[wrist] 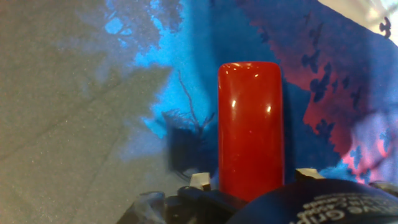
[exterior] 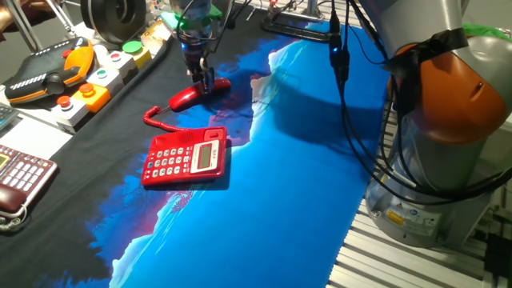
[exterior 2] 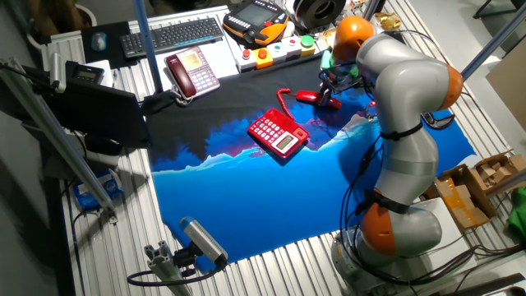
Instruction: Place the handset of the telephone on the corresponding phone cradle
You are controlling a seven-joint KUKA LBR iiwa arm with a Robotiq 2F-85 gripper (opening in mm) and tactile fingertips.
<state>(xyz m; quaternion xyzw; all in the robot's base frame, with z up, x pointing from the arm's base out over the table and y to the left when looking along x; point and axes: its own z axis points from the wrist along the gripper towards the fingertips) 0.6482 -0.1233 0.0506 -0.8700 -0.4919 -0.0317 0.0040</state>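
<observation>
Task barely under way. The glossy bright red curved plastic handset (exterior: 190, 95) lies on the dark part of the blue-and-black printed table cloth (exterior: 288, 192), well apart from the small bright red desk telephone (exterior: 186, 158) with pale buttons and a grey display. Its red coiled cord (exterior: 160, 122) runs from the handset's near end down towards the phone's upper left corner.

The two-finger gripper (exterior: 202, 80) stands straight down over about the middle of the handset, fingertips at its level. Hand view: the red handset (wrist: 250, 127) lies between the fingers, its far end sticking out ahead over the cloth. Judged an open stance, jaws either side of the handset but not yet closed on it. The handset is still on the cloth.

Left to do: grip, lift, carry across to the phone, turn to line up, set down.

Receptacle: the narrow red recessed phone cradle (exterior: 186, 137) along the phone's far edge, above display and keypad. Nothing seen sitting in it.

A second, dark maroon phone with pale keys (exterior: 20, 178) sits at the table's edge, not involved
</observation>
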